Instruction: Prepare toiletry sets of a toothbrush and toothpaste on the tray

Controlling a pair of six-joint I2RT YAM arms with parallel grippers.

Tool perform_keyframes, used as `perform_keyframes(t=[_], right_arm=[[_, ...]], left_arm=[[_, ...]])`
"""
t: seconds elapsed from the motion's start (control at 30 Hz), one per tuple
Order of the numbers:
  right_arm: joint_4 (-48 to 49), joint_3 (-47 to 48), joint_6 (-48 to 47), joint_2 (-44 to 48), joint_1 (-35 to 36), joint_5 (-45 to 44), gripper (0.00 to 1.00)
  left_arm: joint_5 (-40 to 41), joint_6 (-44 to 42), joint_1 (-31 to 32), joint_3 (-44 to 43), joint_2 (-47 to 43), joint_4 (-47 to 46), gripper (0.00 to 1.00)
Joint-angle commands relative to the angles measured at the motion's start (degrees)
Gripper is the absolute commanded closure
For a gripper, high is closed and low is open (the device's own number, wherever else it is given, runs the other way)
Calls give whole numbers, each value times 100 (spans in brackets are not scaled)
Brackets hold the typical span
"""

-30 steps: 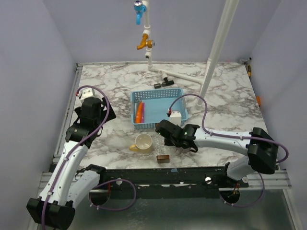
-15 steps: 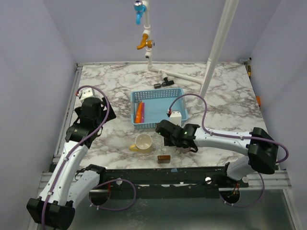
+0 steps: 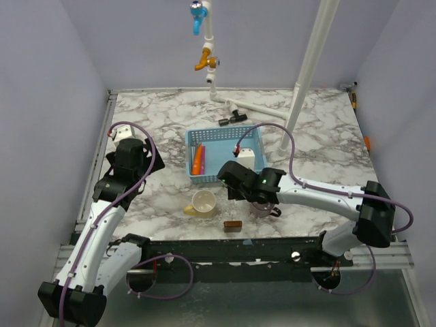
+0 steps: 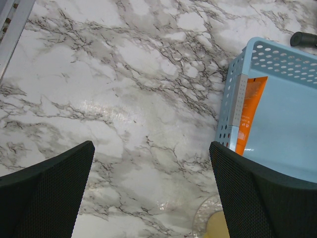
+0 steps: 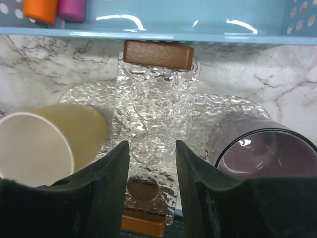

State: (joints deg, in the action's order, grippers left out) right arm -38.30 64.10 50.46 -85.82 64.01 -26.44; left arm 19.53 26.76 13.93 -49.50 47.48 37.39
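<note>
The orange toothpaste tube (image 3: 197,160) lies in the left part of the blue basket (image 3: 225,131); it also shows in the left wrist view (image 4: 249,111). A slim pale stick, apparently the toothbrush (image 4: 239,104), lies beside it along the basket's left wall. The tray (image 5: 153,94) is clear embossed plastic with brown wooden ends, in front of the basket. My right gripper (image 5: 152,148) is open and empty above the tray's middle, between a cream cup (image 5: 44,144) and a purple cup (image 5: 267,153). My left gripper (image 4: 151,148) is open and empty over bare marble left of the basket.
The cream cup (image 3: 204,203) stands upright on the tray's left. A brown tray end (image 3: 231,225) is near the table's front edge. A magenta end (image 5: 72,9) sits beside the orange one in the basket. White pipes (image 3: 255,107) and a pole (image 3: 306,68) stand behind.
My right gripper has moved a little away from the front edge, toward the basket. The left arm has not moved.
</note>
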Motion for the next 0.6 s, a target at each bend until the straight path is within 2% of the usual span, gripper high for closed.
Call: perform_keyframes(t=[0.0, 0.37, 0.57], right_arm=[[-399, 452, -284, -2, -26, -375, 53], [-341, 1540, -950, -636, -56, -591, 50], [-43, 2219, -1128, -1285, -362, -221, 49]], left_arm=[[25, -33, -31, -115, -20, -12, 1], [-248, -119, -31, -113, 42, -43, 1], [-304, -171, -31, -69, -26, -82, 1]])
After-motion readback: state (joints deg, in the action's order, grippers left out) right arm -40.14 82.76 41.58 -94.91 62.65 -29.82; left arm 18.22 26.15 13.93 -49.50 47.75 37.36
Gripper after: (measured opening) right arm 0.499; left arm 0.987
